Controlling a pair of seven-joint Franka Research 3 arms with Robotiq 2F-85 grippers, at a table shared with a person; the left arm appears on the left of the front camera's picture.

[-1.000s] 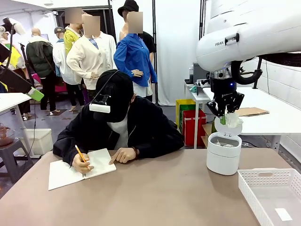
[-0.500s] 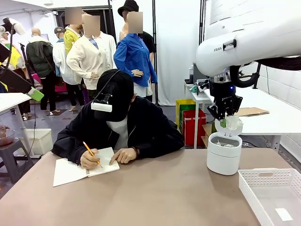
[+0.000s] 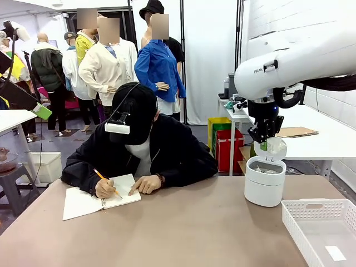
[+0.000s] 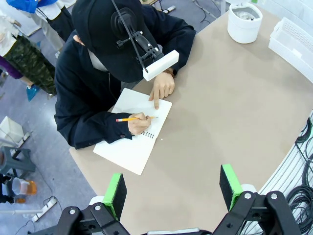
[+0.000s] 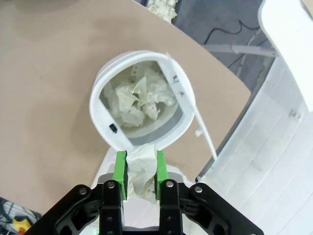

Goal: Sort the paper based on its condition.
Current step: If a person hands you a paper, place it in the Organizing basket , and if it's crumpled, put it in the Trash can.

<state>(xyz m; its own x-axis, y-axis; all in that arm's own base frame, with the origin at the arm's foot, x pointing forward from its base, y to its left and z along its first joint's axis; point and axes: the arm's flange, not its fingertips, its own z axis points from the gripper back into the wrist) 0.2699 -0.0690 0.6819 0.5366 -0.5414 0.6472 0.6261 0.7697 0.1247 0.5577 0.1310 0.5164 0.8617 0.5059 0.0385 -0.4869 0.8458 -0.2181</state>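
A crumpled white wad of paper (image 5: 140,169) is pinched between the green pads of my right gripper (image 5: 140,172), which is shut on it. The gripper (image 3: 261,139) hangs just above the open white bin (image 3: 265,183), whose lid stands tipped up behind. In the right wrist view the bin (image 5: 100,93) lies straight below, with more crumpled paper (image 5: 139,100) inside. My left gripper (image 4: 172,188) is open and holds nothing, high above the near side of the table.
Across the table a person leans over a spiral notebook (image 3: 83,203), writing with a pencil (image 3: 104,181). A white slotted tray (image 3: 317,204) with a flat slip (image 3: 335,253) sits at the front right. The middle of the brown table (image 3: 189,228) is bare.
My right gripper has turned and sunk slightly over the bin, the wad still in its grip. The person's pencil hand has shifted on the notebook.
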